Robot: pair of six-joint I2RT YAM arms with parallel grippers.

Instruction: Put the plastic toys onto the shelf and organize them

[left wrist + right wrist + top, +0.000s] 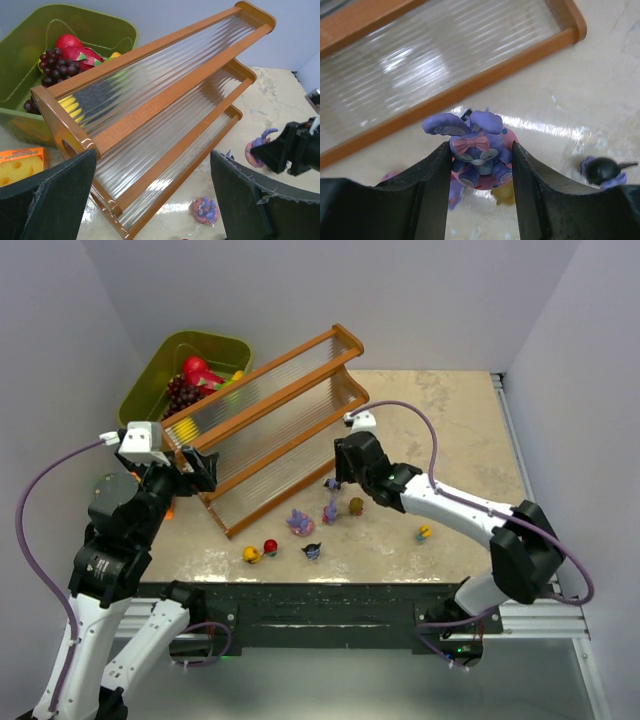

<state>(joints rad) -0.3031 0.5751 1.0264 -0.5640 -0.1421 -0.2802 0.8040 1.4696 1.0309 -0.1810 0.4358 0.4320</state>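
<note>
**Fig. R arm, pick-to-place step.** R fingers (427, 195) were set narrow and clamped on the purple bunny toy (479, 155), one on each flank, w/ ears and pink bow poking out fwd of the tips. I read the toy as lifted well clear of the bench (450, 420), beside the lower front rail of the shelf (470, 86) and not yet on any tier. L fingers (45, 200) stood wide apart w/ nothing between them, near the shelf's end but apart from its frame.

**Step in hand (my judgement).** Carry the bunny over the front rail and set it on the lowest tier.
- I'd raise first so the feet cleared the lip, and keep the toy upright.
- I'd lower till it met the ribbed plastic, then open slowly. The ribs looked slick, so a tilted release could tip it.
- I'd start at one end to leave room for a row.

The other toys (299, 522) lay loose on the bench in front of the shelf. I saw none on the tiers.

**Writing.** An orange box (20, 165) by the shelf's end carried a line of print, too small to read. No brand was legible elsewhere. A green bin (150, 380) w/ fruit (75, 47) sat behind.
</note>
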